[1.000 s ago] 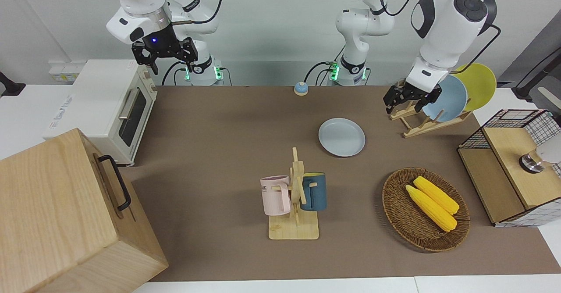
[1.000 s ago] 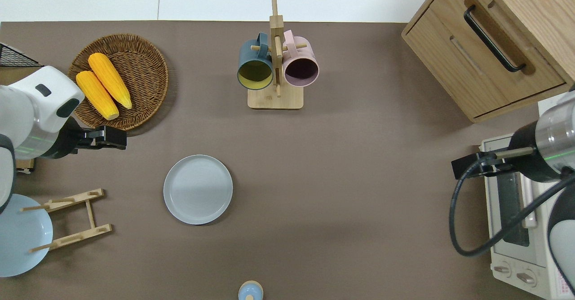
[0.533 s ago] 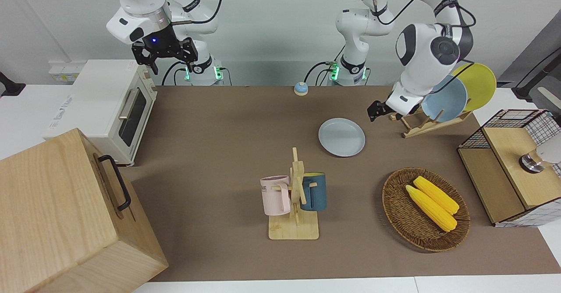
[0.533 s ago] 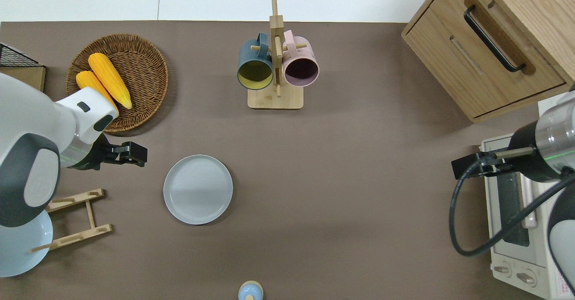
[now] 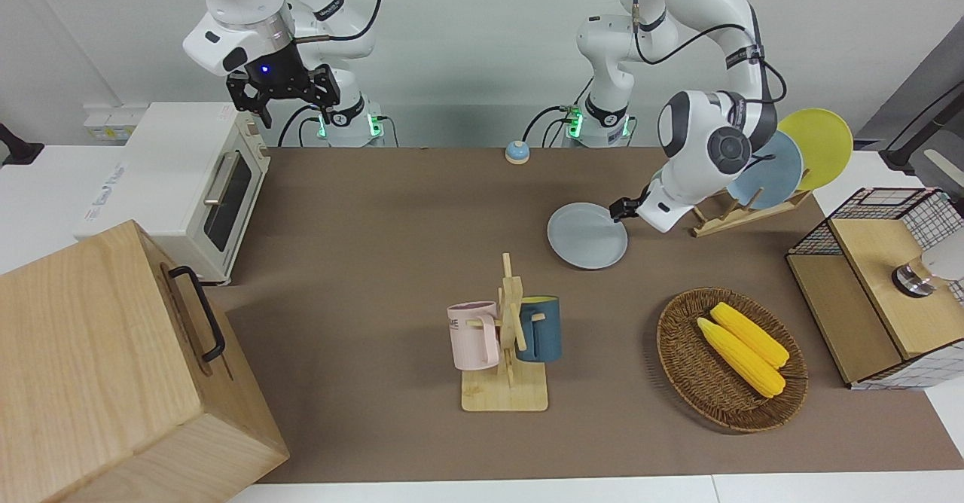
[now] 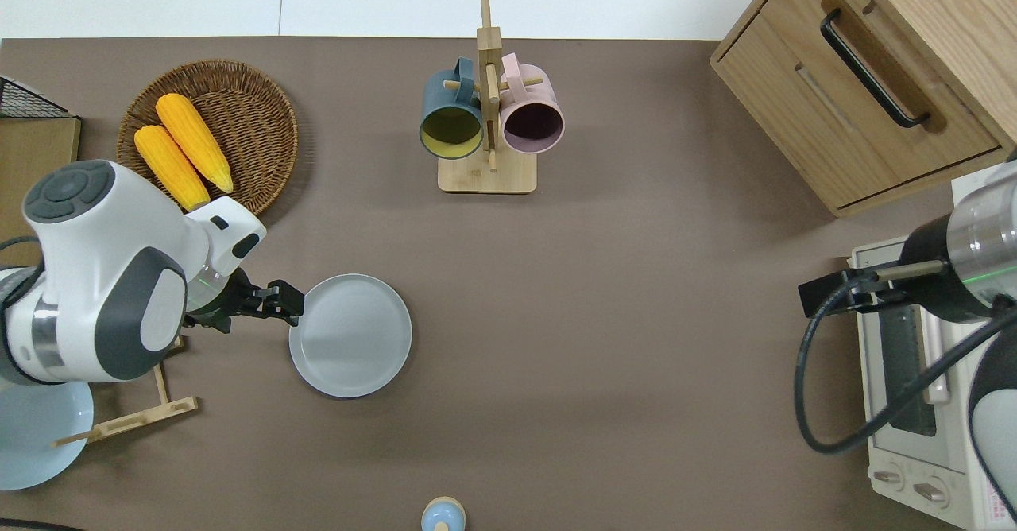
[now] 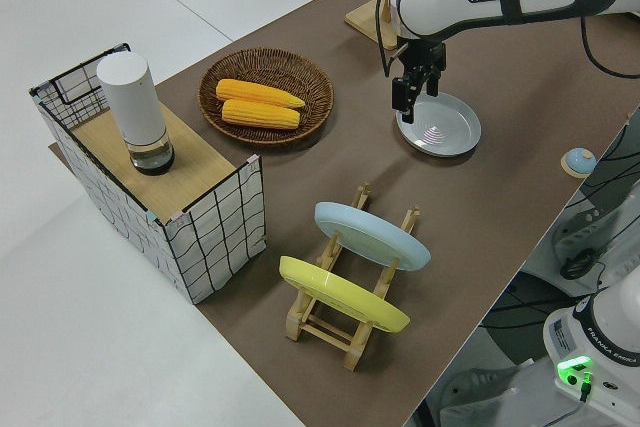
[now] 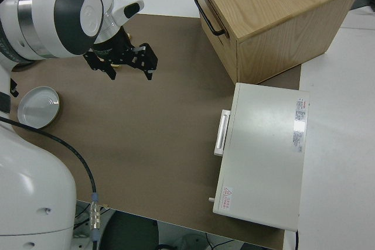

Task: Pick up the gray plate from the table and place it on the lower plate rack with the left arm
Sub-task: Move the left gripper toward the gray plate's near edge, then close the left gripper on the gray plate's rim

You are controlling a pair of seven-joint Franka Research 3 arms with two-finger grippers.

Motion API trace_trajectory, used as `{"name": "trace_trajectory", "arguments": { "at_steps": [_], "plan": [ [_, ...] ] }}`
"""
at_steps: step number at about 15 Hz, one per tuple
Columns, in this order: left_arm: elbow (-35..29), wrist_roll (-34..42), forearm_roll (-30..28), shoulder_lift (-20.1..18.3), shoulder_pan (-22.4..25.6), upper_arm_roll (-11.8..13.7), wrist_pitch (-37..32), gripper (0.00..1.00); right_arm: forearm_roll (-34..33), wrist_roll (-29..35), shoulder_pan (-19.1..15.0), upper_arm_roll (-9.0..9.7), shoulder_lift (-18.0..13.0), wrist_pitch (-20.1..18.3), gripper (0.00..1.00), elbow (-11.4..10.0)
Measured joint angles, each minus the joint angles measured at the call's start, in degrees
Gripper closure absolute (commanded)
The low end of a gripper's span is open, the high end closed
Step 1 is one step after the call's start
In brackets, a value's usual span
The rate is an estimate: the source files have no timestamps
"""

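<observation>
One edge matters now: with my left gripper (image 6: 288, 306), fingers spread wide, at the gray plate's (image 6: 350, 335) rim toward the lower plate rack (image 6: 127, 388), I'd slip one finger under before pinching; right arm parked.

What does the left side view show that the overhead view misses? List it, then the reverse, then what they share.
Only the left side view: the yellow plate standing in the rack, and the white cylinder on the wire-sided shelf.
Only the overhead view: the wooden cabinet and the toaster oven.
Both: the gray plate flat on the mat, the left end effector at its edge, and the wicker basket of corn.
</observation>
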Motion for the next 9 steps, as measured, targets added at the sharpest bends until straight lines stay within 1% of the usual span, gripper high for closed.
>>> {"name": "trace_trajectory", "arguments": {
  "at_steps": [4,8,9],
  "plan": [
    [-0.1,-0.1,-0.1,3.5,-0.1,-0.1,0.3,0.01,0.0,0.0,0.0,0.0,0.0,0.0,0.011,0.0],
    [-1.7,-0.1,-0.1,5.3,-0.1,-0.1,5.4,0.02,0.0,0.0,0.0,0.0,0.0,0.0,0.013,0.0],
    [-2.1,-0.1,-0.1,5.5,-0.1,-0.1,6.0,0.12,0.0,0.0,0.0,0.0,0.0,0.0,0.011,0.0]
  ]
}}
